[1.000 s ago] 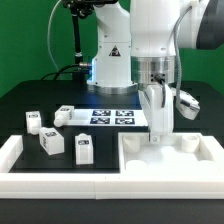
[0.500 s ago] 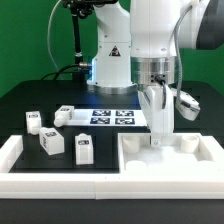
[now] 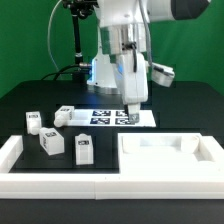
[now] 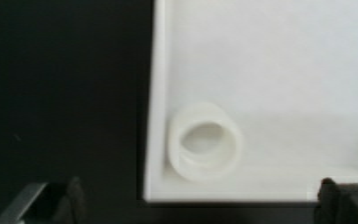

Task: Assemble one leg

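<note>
The white robot arm [image 3: 125, 40] hangs raised above a corner of the large white square tray-like part [image 3: 165, 152]. Its jaws are spread wide and empty: the wrist view shows dark fingertips [image 4: 48, 200] far apart, with only the tray's round socket [image 4: 204, 150] below. Every leg waits toward the exterior view's left on the black counter [image 3: 30, 95]. The nearest small white stubby plastic block leg [image 3: 62, 115] lies just beside the marker board [image 3: 112, 117], and its long axis seems to run slantwise from back to front. Another leg [image 3: 82, 150] stands nearer the front edge. The move so far looks like a sideways reach with a rise.
</note>
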